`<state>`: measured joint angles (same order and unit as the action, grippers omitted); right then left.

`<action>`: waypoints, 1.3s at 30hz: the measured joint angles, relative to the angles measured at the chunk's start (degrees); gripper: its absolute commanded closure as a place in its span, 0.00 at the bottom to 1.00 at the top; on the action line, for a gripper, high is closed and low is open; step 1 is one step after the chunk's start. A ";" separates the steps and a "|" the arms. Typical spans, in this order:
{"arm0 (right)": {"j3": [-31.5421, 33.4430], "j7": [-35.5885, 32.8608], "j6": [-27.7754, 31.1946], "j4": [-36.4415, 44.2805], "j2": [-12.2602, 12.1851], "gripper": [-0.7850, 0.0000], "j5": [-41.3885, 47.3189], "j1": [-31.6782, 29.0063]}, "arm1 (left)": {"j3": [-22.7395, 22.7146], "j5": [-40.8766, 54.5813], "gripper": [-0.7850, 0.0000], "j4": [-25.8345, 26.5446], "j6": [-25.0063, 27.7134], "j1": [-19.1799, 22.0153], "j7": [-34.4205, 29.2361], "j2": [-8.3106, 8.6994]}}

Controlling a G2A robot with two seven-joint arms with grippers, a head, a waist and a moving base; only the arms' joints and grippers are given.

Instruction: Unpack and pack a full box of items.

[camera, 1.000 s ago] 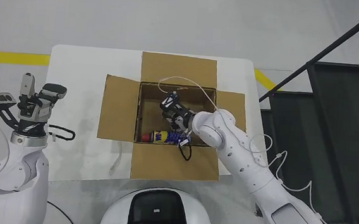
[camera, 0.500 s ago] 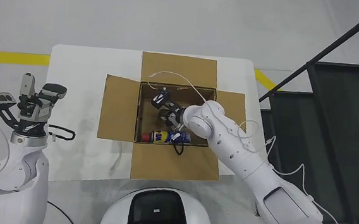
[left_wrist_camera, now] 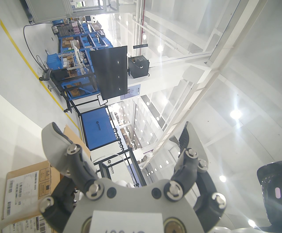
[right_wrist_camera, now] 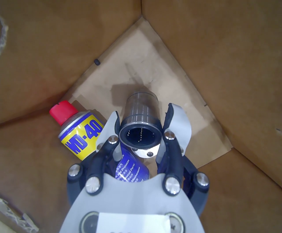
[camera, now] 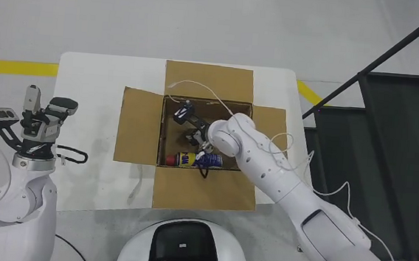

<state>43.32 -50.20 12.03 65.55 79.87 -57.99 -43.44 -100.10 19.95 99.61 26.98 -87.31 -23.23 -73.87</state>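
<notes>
An open cardboard box (camera: 209, 79) stands mid-table with its flaps spread out. Inside it, my right gripper (camera: 192, 133) is shut on a metal cylinder with a flange (right_wrist_camera: 141, 110), held just above the box floor (right_wrist_camera: 141, 61). A blue and yellow spray can with a red cap (right_wrist_camera: 78, 132) lies on the floor beside the right gripper (right_wrist_camera: 143, 119), against the near wall in the top view (camera: 192, 159). My left gripper (camera: 47, 109) is raised off the table's left edge, pointing upward, open and empty (left_wrist_camera: 119, 134).
A white cable (camera: 205, 93) arcs over the box's far side. A black cable loop (camera: 74, 155) hangs from my left wrist, and a white strip (camera: 137, 188) lies on the table left of the box. A dark metal staircase (camera: 386, 144) stands to the right.
My right arm has pushed its gripper deeper into the box, toward the far left corner. The left arm has kept still.
</notes>
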 measured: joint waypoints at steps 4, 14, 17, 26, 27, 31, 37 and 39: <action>-1.25 0.91 -0.05 -2.08 0.98 0.00 0.51 1.48 | 0.00 0.00 0.00 0.00 0.00 0.00 0.00 0.00; -2.74 7.32 1.64 -4.84 2.67 0.00 1.07 3.24 | 0.00 0.00 0.00 0.00 0.00 0.00 0.00 0.00; -2.65 7.50 2.04 -4.95 2.62 0.00 0.35 2.73 | 0.00 0.00 0.00 0.00 0.00 0.00 0.00 0.00; -2.48 8.10 2.53 -7.93 3.05 0.00 -0.17 2.70 | 0.00 0.00 0.00 0.00 0.00 0.00 0.00 0.00; -2.49 8.17 2.70 -8.39 3.13 0.06 -0.11 2.78 | 0.00 0.00 0.00 0.00 0.00 0.00 0.00 0.00; -2.79 8.26 3.86 -10.95 3.66 0.61 0.59 3.50 | 0.00 0.00 0.00 0.00 0.00 0.00 0.00 0.00; -3.38 9.20 5.05 -14.60 4.53 1.00 0.92 4.92 | 0.00 0.00 0.00 0.00 0.00 0.00 0.00 0.00; -3.50 9.35 5.19 -15.31 4.77 1.00 0.96 5.25 | 0.00 0.00 0.00 0.00 0.00 0.00 0.00 0.00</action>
<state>39.81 -40.85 17.22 50.23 84.64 -57.03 -38.18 -100.10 19.95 99.61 26.98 -87.31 -23.23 -73.87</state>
